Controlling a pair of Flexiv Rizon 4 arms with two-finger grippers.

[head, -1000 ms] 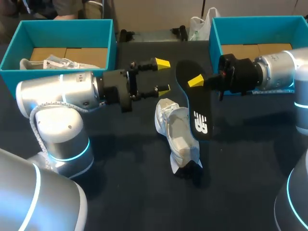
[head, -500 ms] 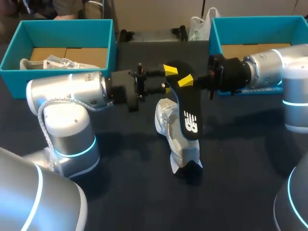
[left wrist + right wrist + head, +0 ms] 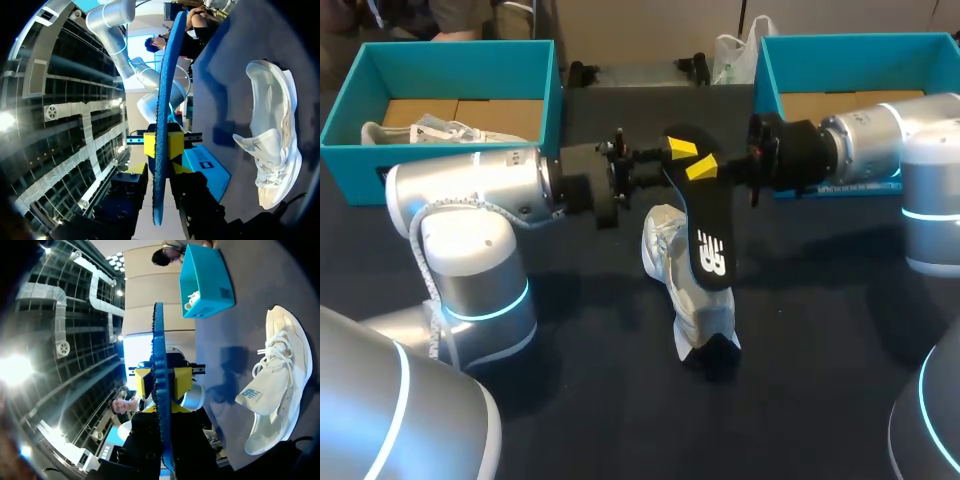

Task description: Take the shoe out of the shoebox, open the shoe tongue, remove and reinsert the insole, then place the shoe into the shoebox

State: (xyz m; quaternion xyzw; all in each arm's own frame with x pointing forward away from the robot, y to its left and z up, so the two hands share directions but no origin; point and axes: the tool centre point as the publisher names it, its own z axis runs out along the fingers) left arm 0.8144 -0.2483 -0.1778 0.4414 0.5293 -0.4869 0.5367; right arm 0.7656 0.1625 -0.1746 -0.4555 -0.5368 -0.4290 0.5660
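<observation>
The black insole [image 3: 707, 225] hangs upright over the white shoe [image 3: 688, 285], which stands on its sole on the dark table. My right gripper [image 3: 703, 168] is shut on the insole's upper part. My left gripper [image 3: 678, 152] comes in from the other side, and its fingers stand close around the insole's top end. In the left wrist view the insole [image 3: 162, 100] runs edge-on between my left gripper [image 3: 157, 172], with a narrow gap showing. The right wrist view has the insole [image 3: 159, 365] pinched in my right gripper [image 3: 161, 412], with the shoe [image 3: 280, 385] beside it.
A teal shoebox [image 3: 545, 85] at the back left holds another white shoe [image 3: 435, 132]. A second teal shoebox [image 3: 765, 75] stands at the back right, behind my right arm. The two grippers face each other well above the shoe.
My left arm has moved right to the insole and its wide-open fingers have closed in around the top end. My right arm carried the insole a little to the left.
</observation>
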